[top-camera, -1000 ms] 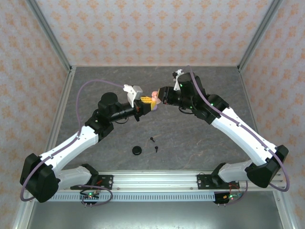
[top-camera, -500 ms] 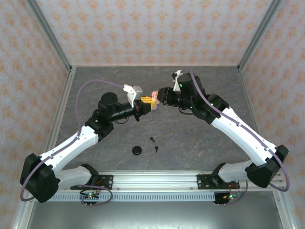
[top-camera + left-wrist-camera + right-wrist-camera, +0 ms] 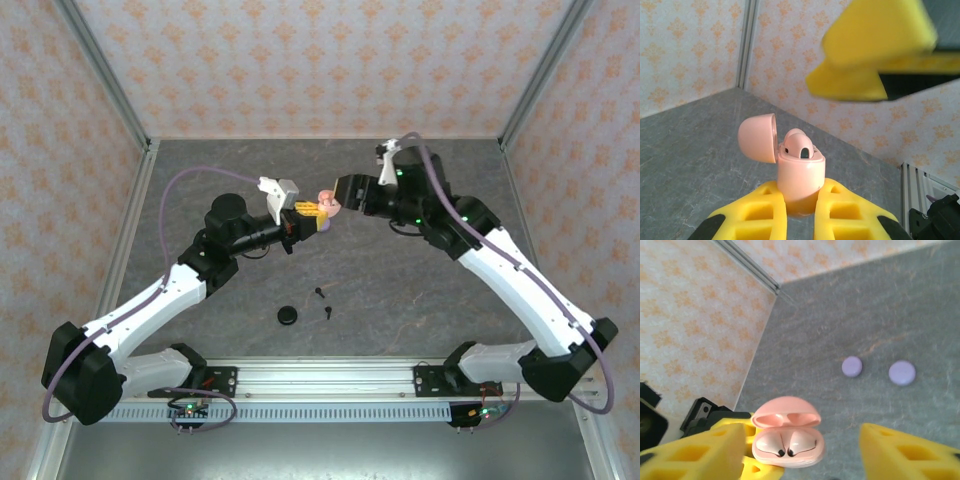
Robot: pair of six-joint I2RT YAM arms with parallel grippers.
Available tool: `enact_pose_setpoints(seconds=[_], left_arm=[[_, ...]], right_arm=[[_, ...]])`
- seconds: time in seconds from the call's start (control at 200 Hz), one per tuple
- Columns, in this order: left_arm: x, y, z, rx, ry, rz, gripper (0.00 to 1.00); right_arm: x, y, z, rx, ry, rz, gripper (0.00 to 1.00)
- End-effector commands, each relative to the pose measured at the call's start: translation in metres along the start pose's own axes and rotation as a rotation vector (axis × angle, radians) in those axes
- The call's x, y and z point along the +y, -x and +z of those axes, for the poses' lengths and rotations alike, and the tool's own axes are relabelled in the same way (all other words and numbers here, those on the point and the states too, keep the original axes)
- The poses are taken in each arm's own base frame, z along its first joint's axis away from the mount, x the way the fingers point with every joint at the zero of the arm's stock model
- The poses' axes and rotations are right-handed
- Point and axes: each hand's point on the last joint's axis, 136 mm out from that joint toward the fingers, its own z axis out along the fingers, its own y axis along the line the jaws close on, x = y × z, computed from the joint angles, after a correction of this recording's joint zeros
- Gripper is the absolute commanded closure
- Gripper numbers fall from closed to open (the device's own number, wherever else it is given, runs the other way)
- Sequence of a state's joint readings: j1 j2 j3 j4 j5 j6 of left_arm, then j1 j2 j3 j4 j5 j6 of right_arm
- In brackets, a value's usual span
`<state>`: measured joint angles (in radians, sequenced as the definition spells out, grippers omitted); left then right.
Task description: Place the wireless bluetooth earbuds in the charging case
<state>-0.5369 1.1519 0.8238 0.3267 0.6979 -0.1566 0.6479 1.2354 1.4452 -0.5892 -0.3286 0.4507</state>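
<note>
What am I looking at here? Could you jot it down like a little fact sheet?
Left gripper: shut on the pink case
Pink case: lid open, two pink earbuds seated inside
Right gripper: open, just off the case
Table: two black earbuds and a black round case, lying apart

the base of the glossy pink clamshell charging case [image 3: 801, 172] is buried between the yellow fingers [image 3: 760, 212] of the left gripper [image 3: 799, 207], which the bottom edge cuts off. a yellow finger [image 3: 875, 45] of the right gripper [image 3: 802, 455] sits blurred and cropped at the top. the tiny black stemmed earbuds [image 3: 319, 293] on the grey worktop [image 3: 400, 290] are too small to make out; two round lilac discs [image 3: 852, 366] are soft-focus in the right wrist view.
</note>
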Motion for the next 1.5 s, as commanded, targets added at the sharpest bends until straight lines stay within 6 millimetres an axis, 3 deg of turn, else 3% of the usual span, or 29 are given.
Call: enact_pose_setpoints(seconds=[0.0,0.025,0.125,0.215,0.275,0.45,0.831,1.141,1.281,1.306,1.491], left_arm=[[-0.018,0.036,-0.008,-0.093,-0.043,0.055,0.97],[-0.020,0.037,-0.008,-0.095,-0.049,0.055,0.97],[-0.025,0.041,-0.010,-0.107,-0.069,0.048,0.97],[-0.028,0.044,-0.012,-0.114,-0.083,0.042,0.97],[-0.029,0.045,-0.013,-0.117,-0.087,0.036,0.97],[-0.032,0.046,-0.013,-0.122,-0.102,0.030,0.97],[-0.034,0.043,-0.012,-0.102,-0.107,0.030,0.97],[-0.034,0.041,-0.012,-0.086,-0.102,0.037,0.97],[-0.034,0.040,-0.012,-0.085,-0.099,0.039,0.97],[-0.034,0.041,-0.012,-0.086,-0.099,0.039,0.97],[-0.033,0.042,-0.012,-0.086,-0.091,0.039,0.97]], right_arm=[[0.006,0.001,-0.007,0.005,0.128,-0.021,0.26],[0.012,0.002,-0.015,-0.002,0.176,-0.025,0.22],[0.020,-0.010,-0.008,0.057,0.294,-0.033,0.08],[0.033,-0.018,-0.007,0.099,0.389,-0.051,0.04],[0.037,-0.023,0.003,0.144,0.440,-0.042,0.04],[0.052,-0.021,0.008,0.152,0.541,-0.050,0.05],[0.072,-0.007,-0.001,0.092,0.644,-0.104,0.16],[0.077,0.003,-0.022,-0.016,0.647,-0.198,0.17],[0.071,0.001,-0.019,-0.015,0.623,-0.210,0.17],[0.076,0.002,-0.030,-0.033,0.634,-0.224,0.17],[0.065,-0.001,-0.027,-0.022,0.572,-0.223,0.17]])
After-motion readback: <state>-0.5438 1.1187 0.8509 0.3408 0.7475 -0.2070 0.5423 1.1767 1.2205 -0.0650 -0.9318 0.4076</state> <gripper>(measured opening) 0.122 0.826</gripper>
